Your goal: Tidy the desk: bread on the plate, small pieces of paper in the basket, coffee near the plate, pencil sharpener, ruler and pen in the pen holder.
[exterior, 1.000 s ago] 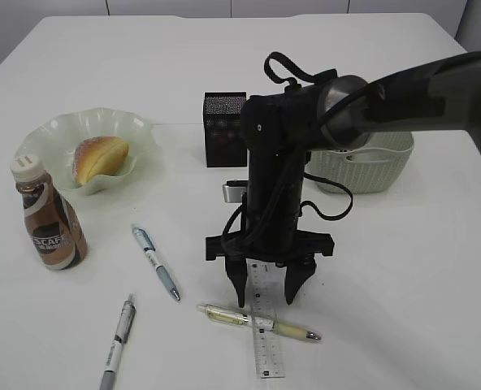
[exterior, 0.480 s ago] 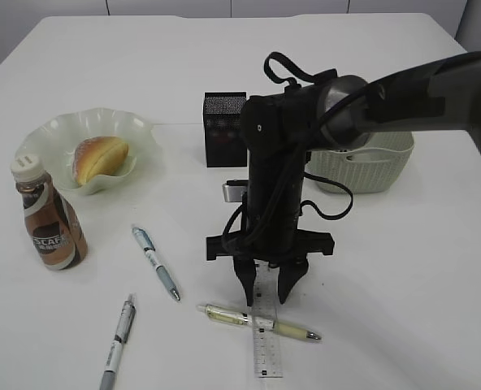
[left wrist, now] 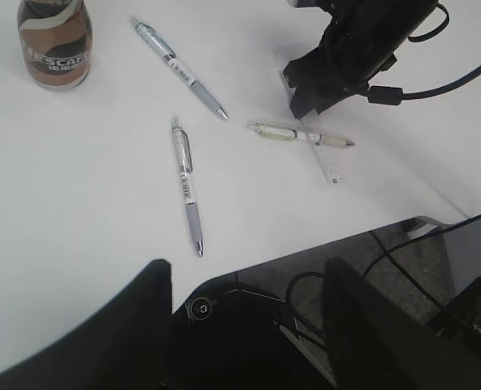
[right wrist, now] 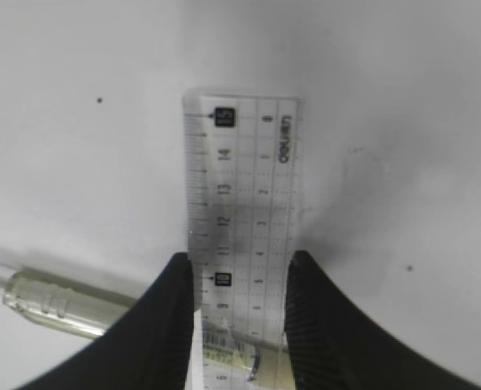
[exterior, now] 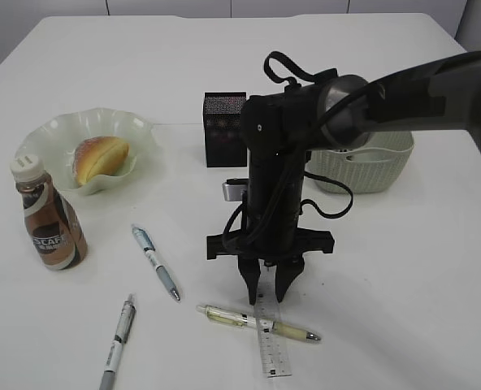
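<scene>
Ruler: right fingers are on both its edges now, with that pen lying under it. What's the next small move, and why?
Probably open the fingers again, to take a fresh grip before any lift. In the right wrist view the right gripper has a finger against each long edge of the ruler, which lies flat on the desk. The yellowish pen lies under the ruler just past the fingertips.

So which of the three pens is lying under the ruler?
The pale yellowish clear-barrelled pen crosses under the clear plastic ruler. The blue-and-white pen and the grey pen lie apart on the bare desk.
</scene>
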Robot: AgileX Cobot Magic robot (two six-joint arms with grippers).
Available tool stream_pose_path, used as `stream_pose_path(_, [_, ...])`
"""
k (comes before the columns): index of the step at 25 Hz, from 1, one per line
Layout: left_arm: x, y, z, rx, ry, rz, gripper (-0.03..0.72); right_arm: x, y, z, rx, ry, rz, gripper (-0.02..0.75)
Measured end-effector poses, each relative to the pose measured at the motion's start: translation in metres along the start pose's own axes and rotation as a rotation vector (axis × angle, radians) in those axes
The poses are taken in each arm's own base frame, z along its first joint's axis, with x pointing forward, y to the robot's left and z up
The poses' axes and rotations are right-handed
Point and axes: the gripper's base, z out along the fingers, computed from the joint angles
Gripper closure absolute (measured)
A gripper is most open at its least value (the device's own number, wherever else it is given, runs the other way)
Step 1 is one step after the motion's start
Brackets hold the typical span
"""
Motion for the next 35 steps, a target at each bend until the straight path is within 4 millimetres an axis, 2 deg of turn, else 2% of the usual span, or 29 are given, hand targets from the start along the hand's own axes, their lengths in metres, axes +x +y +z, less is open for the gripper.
stream_pose_path(10, [0.0000, 0.0000, 0.0000, 0.000, 0.000, 0.000, 0.255, -0.0003, -0.0003, 0.0000, 0.003, -0.003, -0.018, 0.484])
stream_pose_path(22, [0.0000, 0.0000, 0.0000, 0.000, 0.000, 0.000, 0.255, -0.0005, -0.0008, 0.0000, 0.008, -0.005, -0.021, 0.429])
stream_pose_path(27, [0.0000, -0.0001, 0.0000, 0.001, 0.000, 0.000, 0.255, -0.0005, -0.0009, 0.0000, 0.010, -0.006, -0.024, 0.373])
stream_pose_path(35, [0.0000, -0.0001, 0.0000, 0.001, 0.000, 0.000, 0.255, -0.0005, -0.0009, 0.0000, 0.010, -0.006, -0.024, 0.362])
